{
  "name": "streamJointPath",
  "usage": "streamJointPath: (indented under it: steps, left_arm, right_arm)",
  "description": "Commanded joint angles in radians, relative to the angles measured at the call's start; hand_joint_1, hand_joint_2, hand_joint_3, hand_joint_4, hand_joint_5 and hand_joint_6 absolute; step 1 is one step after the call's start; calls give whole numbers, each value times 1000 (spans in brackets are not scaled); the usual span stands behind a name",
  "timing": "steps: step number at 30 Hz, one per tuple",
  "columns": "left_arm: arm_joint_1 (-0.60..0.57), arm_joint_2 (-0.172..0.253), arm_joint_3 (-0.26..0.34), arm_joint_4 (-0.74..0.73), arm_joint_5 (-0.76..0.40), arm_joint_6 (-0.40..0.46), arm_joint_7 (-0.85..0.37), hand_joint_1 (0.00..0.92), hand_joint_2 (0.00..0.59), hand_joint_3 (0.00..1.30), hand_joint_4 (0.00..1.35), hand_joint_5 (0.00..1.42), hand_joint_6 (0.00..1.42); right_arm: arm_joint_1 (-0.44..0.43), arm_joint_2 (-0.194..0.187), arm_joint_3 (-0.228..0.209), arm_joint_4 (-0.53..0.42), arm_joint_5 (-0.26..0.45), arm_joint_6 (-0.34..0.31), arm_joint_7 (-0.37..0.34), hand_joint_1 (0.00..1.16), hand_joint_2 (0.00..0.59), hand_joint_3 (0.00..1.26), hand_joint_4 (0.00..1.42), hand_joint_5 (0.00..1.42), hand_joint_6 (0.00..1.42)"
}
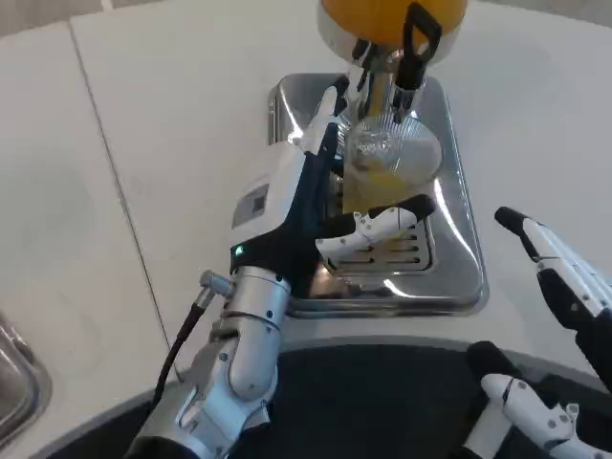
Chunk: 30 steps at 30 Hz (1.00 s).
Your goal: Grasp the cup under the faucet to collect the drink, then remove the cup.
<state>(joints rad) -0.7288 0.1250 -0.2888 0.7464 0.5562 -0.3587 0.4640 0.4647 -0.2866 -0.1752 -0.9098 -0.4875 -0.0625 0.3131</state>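
A clear plastic cup (376, 170) with orange drink in its lower part stands under the faucet (382, 81) of a dispenser with an orange tank (387, 17). My left hand (320, 196) is open and starting to close around the cup from the left, its thumb (378, 229) crossing the near side and its fingers (325, 120) reaching behind. The cup sits over the steel drip tray (459, 258). My right hand (564, 287) hangs at the right edge near the table's front, fingers spread, holding nothing.
The tray's slotted grate (392, 253) lies just in front of the cup. A metal object (14, 378) pokes in at the lower left edge. White table (153, 124) stretches to the left of the tray.
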Motion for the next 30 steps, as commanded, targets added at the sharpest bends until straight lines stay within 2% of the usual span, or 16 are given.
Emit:
streamJointPath:
  steps: [1,6,8,11,12,13,14,16,22,30]
  left_arm:
    - [2,-22,-24,18,15,11,3,406,47,34,180,591,805]
    - [12,-34,-55,4,55,59,23,461,43,95,237,657,922]
    - [16,-43,-66,-4,74,82,51,518,43,204,335,747,1043]
    - [26,-52,-81,-25,110,115,118,552,44,446,600,979,1271]
    - [31,-57,-81,-33,120,126,155,581,49,655,843,1154,1394]
    - [35,-62,-78,-37,121,129,183,594,51,778,988,1257,1418]
    - [40,-68,-72,-40,116,128,205,597,52,869,1078,1325,1423]
    - [45,-75,-58,-44,97,118,217,590,46,985,1187,1408,1424]
    - [55,-90,-31,-60,34,100,184,587,19,1090,1241,1424,1424]
    - [72,-95,-11,-96,6,114,164,658,0,1134,1153,1419,1424]
  right_arm:
    - [-7,-12,-8,-3,9,15,12,286,438,14,0,47,73]
    - [-4,-9,-22,-6,20,29,13,287,438,14,0,48,76]
    - [-1,-8,-24,-10,22,32,13,288,438,14,0,49,77]
    - [3,-8,-32,-15,28,39,14,289,438,14,0,58,89]
    - [4,-8,-36,-17,31,43,15,289,438,14,0,59,90]
    - [5,-8,-38,-18,33,47,16,289,438,14,0,59,90]
    - [5,-8,-40,-19,34,50,17,289,438,14,0,59,91]
    - [-4,-9,-39,-19,35,61,21,289,438,14,0,60,102]
    - [-35,-17,-31,-20,27,93,35,290,438,17,0,65,108]
    - [-58,-25,-32,-19,27,124,50,290,438,23,0,71,111]
